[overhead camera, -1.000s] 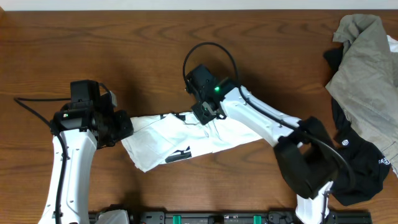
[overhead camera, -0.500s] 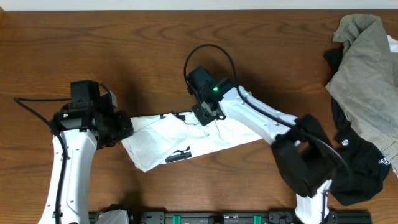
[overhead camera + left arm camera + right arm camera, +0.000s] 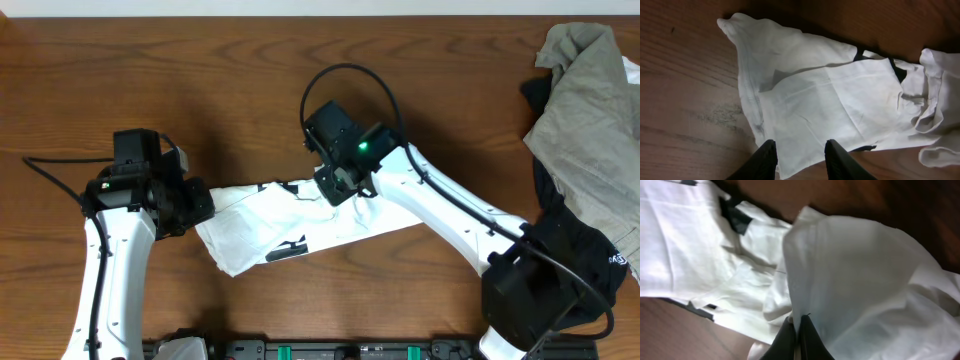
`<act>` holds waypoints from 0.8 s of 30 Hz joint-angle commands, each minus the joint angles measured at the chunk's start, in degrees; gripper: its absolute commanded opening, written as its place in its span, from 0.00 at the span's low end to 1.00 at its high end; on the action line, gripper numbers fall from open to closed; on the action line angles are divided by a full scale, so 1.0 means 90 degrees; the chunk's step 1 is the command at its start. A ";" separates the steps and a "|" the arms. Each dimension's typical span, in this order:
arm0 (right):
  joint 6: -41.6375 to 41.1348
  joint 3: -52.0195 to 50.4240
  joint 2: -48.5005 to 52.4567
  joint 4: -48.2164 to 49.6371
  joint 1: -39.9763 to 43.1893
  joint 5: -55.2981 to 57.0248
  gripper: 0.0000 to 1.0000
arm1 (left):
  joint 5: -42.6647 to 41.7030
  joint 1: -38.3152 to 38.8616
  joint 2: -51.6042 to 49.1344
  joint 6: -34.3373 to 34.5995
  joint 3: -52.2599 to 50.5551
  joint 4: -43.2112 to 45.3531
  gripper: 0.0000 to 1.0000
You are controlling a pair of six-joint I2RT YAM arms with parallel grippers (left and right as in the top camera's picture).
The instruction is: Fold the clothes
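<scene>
Right tool (image 3: 796,329) pinches a fold of the white T-shirt (image 3: 855,265); left tool (image 3: 800,156) stands part open over its edge.

White arm links (image 3: 110,270) w/ black joints (image 3: 500,245), looped black cable (image 3: 350,68), green LED (image 3: 364,150), black gripper fingers (image 3: 765,162)

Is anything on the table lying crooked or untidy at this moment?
Yes. The white T-shirt lies askew and rumpled, not a neat rectangle; the right gripper pinches a raised fold. At the right edge, a grey-olive garment and a black garment sit in a loose heap.
</scene>
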State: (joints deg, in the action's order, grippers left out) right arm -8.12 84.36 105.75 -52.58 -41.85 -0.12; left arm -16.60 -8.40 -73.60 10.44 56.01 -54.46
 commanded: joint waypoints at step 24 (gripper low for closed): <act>-0.1027 0.0024 -0.0673 0.0449 -0.0199 0.2334 0.01 | -0.0080 0.0010 0.0034 -0.0083 0.0012 -0.0039 0.35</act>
State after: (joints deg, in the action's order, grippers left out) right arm -15.97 84.36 104.25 -48.93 -44.53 17.10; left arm -16.60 -8.40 -73.60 10.44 56.01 -54.48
